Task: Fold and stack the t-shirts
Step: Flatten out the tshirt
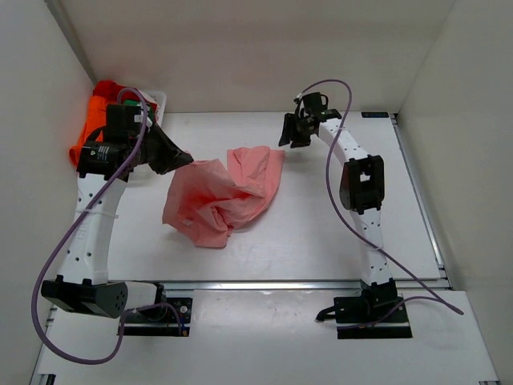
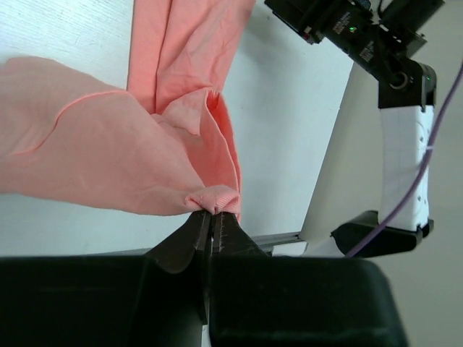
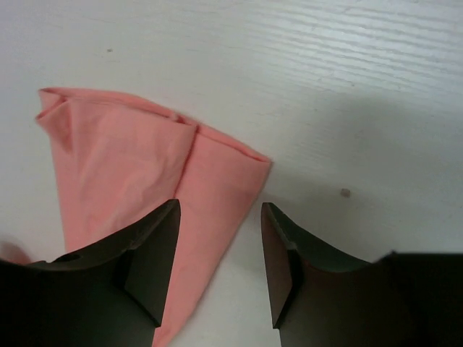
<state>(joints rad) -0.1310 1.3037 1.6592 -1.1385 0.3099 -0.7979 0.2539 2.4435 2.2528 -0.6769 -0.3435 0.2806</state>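
A salmon pink t-shirt (image 1: 220, 192) lies crumpled in the middle of the white table. My left gripper (image 1: 183, 160) is shut on its upper left edge; the left wrist view shows a pinched fold of the shirt (image 2: 108, 159) at the fingertips of the left gripper (image 2: 212, 215). My right gripper (image 1: 290, 140) is open and empty just right of the shirt's far right corner. In the right wrist view the right gripper (image 3: 220, 217) hovers over that corner of the shirt (image 3: 130, 166). Orange, red and green shirts (image 1: 98, 112) are piled at the far left.
A white basket (image 1: 158, 100) stands by the piled shirts at the back left corner. White walls close in the table (image 1: 321, 241) on the left, back and right. A metal rail (image 1: 304, 285) runs along the near edge.
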